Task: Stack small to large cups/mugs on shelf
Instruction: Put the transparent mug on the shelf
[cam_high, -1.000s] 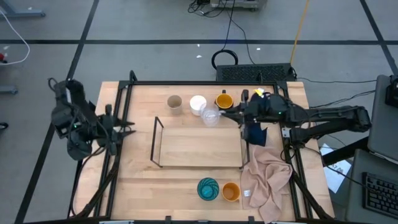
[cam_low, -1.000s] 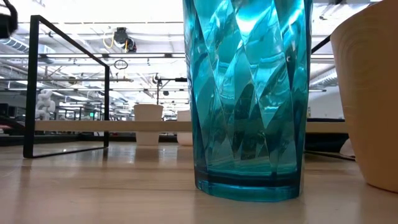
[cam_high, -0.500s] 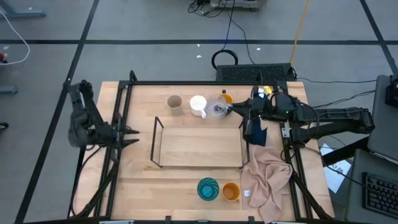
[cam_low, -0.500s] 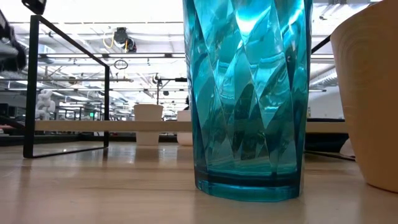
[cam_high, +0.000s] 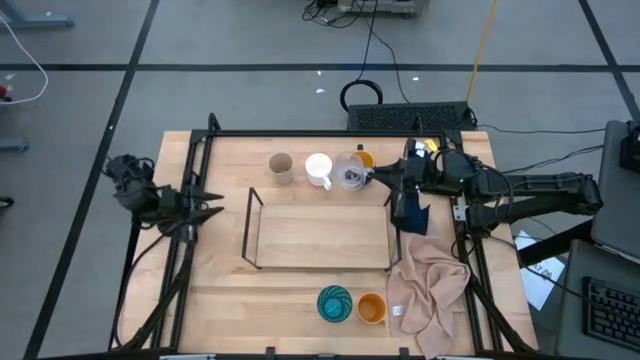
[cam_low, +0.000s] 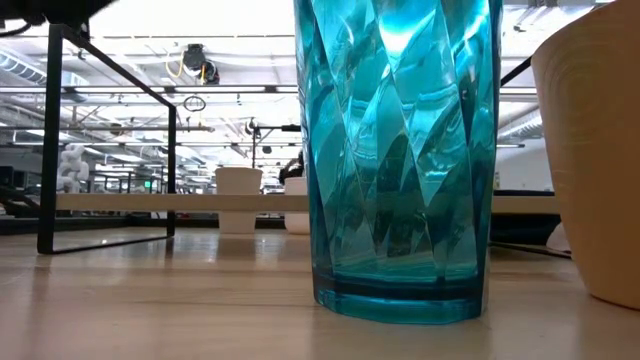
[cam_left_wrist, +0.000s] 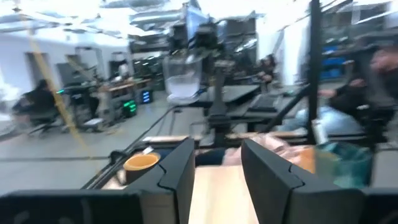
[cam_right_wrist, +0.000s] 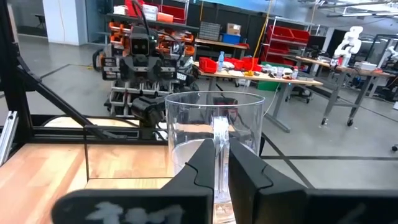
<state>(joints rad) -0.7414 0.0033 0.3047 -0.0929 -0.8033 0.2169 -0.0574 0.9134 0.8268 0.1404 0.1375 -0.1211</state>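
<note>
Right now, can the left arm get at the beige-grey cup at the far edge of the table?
Probably yes. The left gripper waits empty at the table's left edge, jaws apart. The beige-grey cup stands alone beside the white mug, outside the shelf, with bare wood between.

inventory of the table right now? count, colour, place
shelf: 1, light wood with black wire frame, table centre
clear glass: 1, transparent, pinched by the handle in the right gripper, at the back row
white mug: 1, white, back row
beige-grey cup: 1, back row, left of the white mug
dark mug: 1, yellow inside, partly behind the glass
teal cup: 1, front edge
orange cup: 1, right of the teal cup
cloth: 1, pinkish beige, front right
right gripper: shut on the glass's handle
left gripper: open, empty, left table edge
</note>
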